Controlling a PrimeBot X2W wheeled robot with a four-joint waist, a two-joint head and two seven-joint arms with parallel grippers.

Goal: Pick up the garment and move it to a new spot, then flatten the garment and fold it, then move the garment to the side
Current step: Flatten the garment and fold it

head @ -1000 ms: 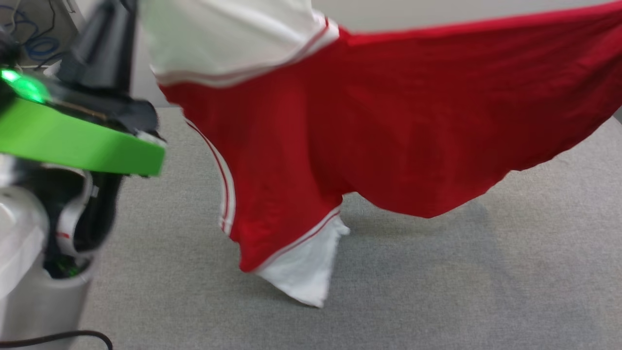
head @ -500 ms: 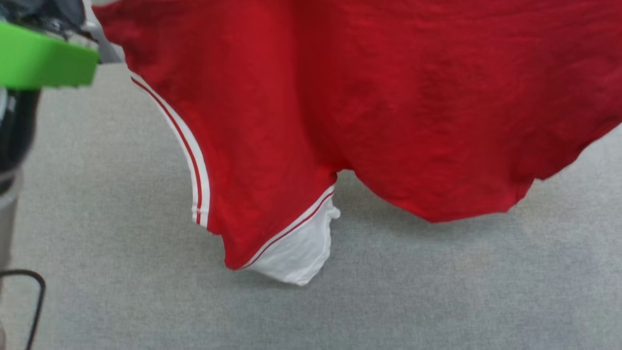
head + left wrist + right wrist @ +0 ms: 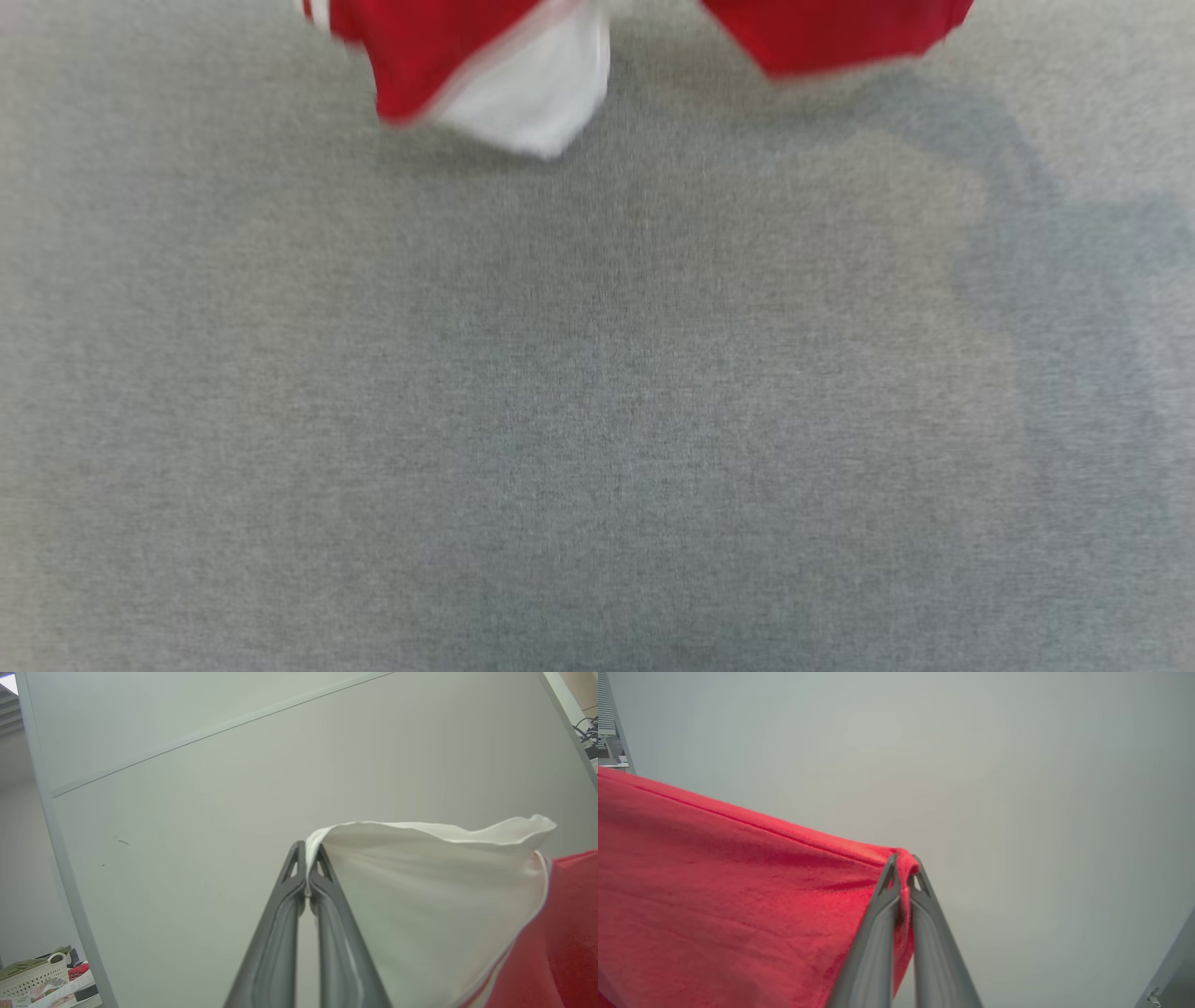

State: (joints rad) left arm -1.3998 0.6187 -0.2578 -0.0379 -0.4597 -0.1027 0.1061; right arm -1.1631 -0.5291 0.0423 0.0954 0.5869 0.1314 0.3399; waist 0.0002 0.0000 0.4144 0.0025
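Two arms aloft, left fingers [image 3: 278, 938] pinching garment's [image 3: 420, 905] sleeve, right fingers [image 3: 871, 947] its hem.

Matt red cloth of the garment [image 3: 738, 896], faintly creased, left of the right gripper [image 3: 904, 861]. Smooth white cloth right of the left gripper [image 3: 308, 850]. Fingers [image 3: 275, 942] of smooth, dull dark-grey plastic. Past the tips, smooth matt pale wall panel [image 3: 187, 812]. Felt-like, finely grained grey surface [image 3: 597, 392].

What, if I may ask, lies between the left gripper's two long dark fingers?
In the left wrist view, the left gripper is shut on the white sleeve hem of the garment, a red jersey with white sleeves; nothing else sits between its fingers.
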